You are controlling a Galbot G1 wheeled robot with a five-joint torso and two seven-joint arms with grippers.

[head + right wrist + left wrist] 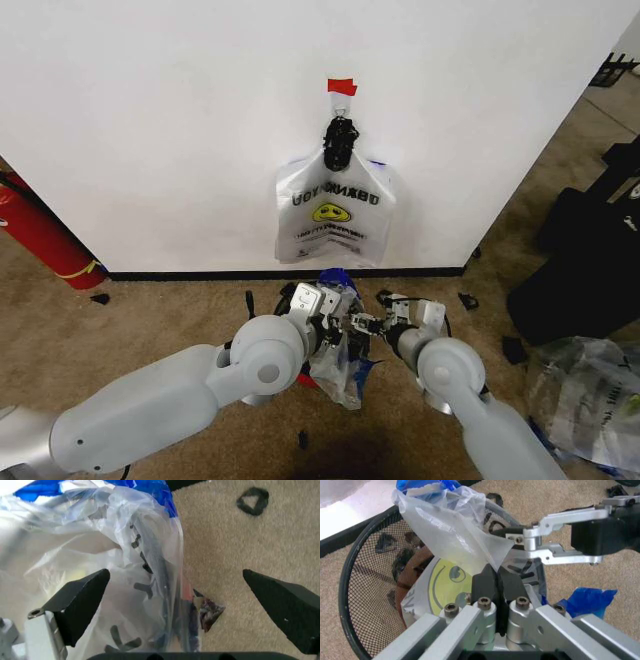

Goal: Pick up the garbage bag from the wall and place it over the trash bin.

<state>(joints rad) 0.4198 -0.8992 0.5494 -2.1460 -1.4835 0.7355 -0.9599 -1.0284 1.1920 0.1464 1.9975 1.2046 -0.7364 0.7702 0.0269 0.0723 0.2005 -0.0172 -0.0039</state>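
Observation:
The garbage bag [338,372], thin white plastic with a yellow smiley face, hangs low over the trash bin [284,297] between my two arms. My left gripper [335,325] is shut on a fold of the bag [450,521], and its lower part sags into the bin's black mesh [375,573]. Close beside it, my right gripper [368,322] stands open; it also shows across the bin [522,544]. In the right wrist view the bag [100,543] lies between the spread fingers of the right gripper [175,575], nearer one finger. A like bag [335,205] hangs on the wall from a black clip [340,143].
A red fire-extinguisher cylinder [40,235] leans at the left by the wall. Black cases [590,270] and a clear plastic sack [585,385] crowd the right. Small black bits dot the carpet, and the garbage bag's blue edge hangs out over the bin's rim.

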